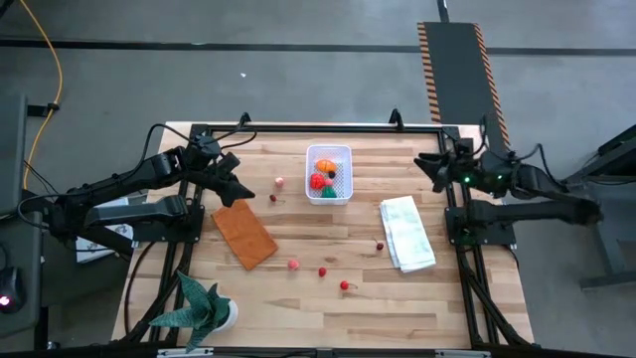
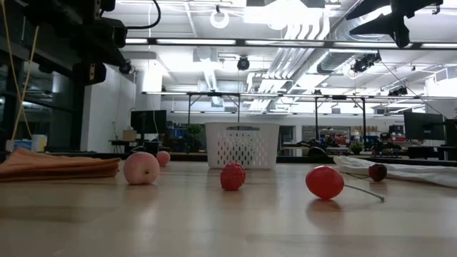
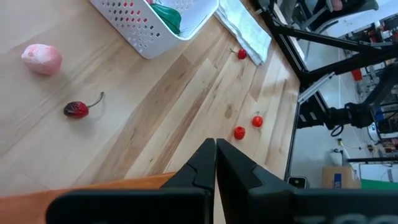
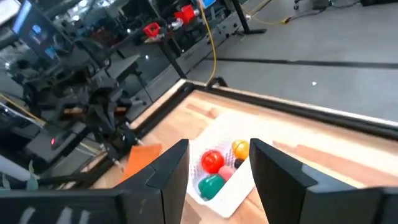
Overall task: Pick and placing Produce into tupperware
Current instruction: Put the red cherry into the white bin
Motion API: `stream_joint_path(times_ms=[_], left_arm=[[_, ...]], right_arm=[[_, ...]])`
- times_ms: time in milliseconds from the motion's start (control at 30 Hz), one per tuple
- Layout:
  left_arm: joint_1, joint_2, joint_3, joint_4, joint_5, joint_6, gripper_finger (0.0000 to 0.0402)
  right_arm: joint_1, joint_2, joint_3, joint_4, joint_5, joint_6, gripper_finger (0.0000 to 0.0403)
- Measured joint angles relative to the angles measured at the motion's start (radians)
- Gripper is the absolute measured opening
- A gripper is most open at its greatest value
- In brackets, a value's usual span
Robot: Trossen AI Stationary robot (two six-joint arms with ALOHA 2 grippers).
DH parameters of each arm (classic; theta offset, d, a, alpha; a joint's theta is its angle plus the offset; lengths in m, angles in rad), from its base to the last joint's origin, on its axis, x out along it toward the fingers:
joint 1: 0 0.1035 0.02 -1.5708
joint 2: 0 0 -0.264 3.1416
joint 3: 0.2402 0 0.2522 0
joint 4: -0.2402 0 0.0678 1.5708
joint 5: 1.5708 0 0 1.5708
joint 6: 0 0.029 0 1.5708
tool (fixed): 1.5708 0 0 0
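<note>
Wooden table (image 1: 298, 298) edges: left gripper (image 1: 241, 189) jaws closed empty, right gripper (image 1: 425, 165) jaws apart.

In the low view both arms are cut off by the top edge, grippers in sight. The tub (image 2: 241, 145) wall hides its contents there. In the left wrist view the tub (image 3: 149, 25) is cropped at 12 o'clock, the cloth (image 3: 245, 28) too.
</note>
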Motion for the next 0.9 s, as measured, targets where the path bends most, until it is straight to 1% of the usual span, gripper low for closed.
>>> stream_joint_path(times_ms=[133, 300, 433, 567, 667, 767, 900], left_arm=[[0.0, 0.0, 0.0, 0.0, -0.004, 0.012, 0.0003], [0.0, 0.0, 0.0, 0.0, -0.004, 0.025, 0.0003], [0.0, 0.0, 0.0, 0.0, -0.004, 0.04, 0.0003], [0.0, 0.0, 0.0, 0.0, -0.004, 0.059, 0.0003], [0.0, 0.001, 0.0, 0.0, -0.004, 0.06, 0.0003], [0.0, 0.001, 0.0, 0.0, -0.004, 0.06, 0.0003], [0.0, 0.001, 0.0, 0.0, -0.004, 0.075, 0.0003]], right_arm=[[0.147, 0.069, 0.0, 0.0, 0.123, 0.058, 0.016], [0.317, 0.162, 0.0, -0.001, 0.274, 0.17, 0.016], [0.432, 0.234, 0.0, -0.015, 0.335, 0.297, 0.016], [0.513, 0.31, 0.0, -0.065, 0.344, 0.453, 0.016], [0.549, 0.37, 0.027, -0.135, 0.327, 0.557, 0.016], [0.566, 0.442, 0.097, -0.262, 0.284, 0.642, 0.016], [0.57, 0.553, 0.222, -0.475, 0.212, 0.745, 0.016]])
